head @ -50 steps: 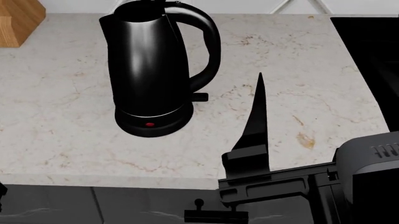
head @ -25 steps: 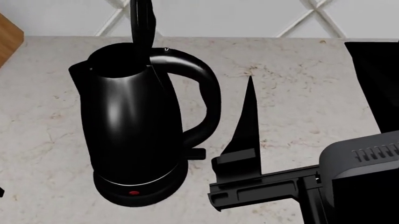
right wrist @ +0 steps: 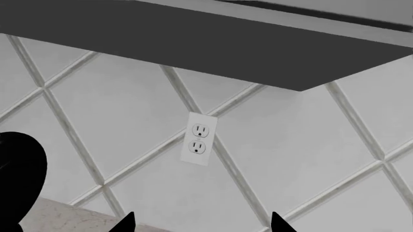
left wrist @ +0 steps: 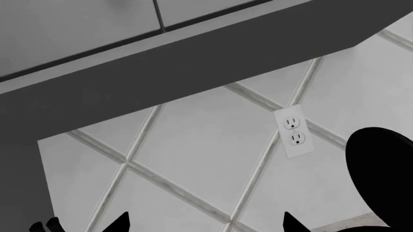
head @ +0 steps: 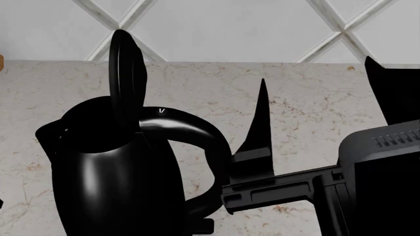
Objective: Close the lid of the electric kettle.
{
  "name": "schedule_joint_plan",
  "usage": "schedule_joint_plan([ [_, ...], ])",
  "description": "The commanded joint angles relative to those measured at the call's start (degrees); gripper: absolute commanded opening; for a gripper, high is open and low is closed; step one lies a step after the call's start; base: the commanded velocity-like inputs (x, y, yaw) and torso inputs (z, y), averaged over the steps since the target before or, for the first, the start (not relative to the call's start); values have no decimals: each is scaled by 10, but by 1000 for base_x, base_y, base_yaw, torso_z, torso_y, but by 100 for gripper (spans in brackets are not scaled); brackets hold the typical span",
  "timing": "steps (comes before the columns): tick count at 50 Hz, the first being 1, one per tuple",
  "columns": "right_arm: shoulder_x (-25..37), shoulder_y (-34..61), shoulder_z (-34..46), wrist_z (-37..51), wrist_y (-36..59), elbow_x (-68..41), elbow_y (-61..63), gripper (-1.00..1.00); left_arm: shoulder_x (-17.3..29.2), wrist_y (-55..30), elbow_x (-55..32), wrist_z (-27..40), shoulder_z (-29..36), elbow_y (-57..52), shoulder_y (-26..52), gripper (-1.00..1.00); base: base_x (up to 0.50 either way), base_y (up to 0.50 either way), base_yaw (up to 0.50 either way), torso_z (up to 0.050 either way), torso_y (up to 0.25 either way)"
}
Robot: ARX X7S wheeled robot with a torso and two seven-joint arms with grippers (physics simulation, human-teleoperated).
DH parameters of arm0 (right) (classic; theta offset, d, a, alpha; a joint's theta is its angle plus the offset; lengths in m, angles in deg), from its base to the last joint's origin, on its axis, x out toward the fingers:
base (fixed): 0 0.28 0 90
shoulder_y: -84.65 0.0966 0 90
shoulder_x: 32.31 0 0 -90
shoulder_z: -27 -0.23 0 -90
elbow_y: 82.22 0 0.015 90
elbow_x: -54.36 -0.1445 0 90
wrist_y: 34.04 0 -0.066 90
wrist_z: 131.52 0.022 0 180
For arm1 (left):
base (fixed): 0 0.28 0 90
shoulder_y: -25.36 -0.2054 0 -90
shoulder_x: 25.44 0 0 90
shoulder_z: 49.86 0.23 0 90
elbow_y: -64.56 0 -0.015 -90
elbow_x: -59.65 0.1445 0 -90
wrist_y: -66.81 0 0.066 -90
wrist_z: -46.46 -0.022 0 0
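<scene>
Marble counter point(head: 315, 98): kettle point(head: 118, 191) lid point(head: 126, 83) upright, no legible label; both arms' fingers spread, empty

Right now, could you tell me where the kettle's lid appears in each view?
Head view: lid upright above the electric kettle, upper left.
Left wrist view: lid at the right edge.
Right wrist view: lid at the left edge.
Shared landmark: wall outlet, in both wrist views only.

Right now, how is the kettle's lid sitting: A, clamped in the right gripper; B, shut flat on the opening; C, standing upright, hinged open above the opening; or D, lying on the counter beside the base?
C: in the head view the lid stands on edge above the open mouth of the electric kettle, with the right gripper apart from it, beside the handle.
</scene>
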Motion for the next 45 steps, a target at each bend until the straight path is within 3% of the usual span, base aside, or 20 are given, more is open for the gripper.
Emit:
schedule_joint_plan([
  [1, -15, 67, 19, -70, 9, -33, -108, 100, 15, 12, -7, 2, 23, -5, 29, 100, 0, 0, 0, 0, 0],
  [14, -75, 221, 106, -119, 112, -70, -224, 100, 27, 33, -6, 21, 93, -5, 83, 100, 0, 0, 0, 0, 0],
  [45, -177, 241, 182, -162, 127, -50, -298, 100, 63, 79, 15, 25, 175, -3, 122, 100, 0, 0, 0, 0, 0],
])
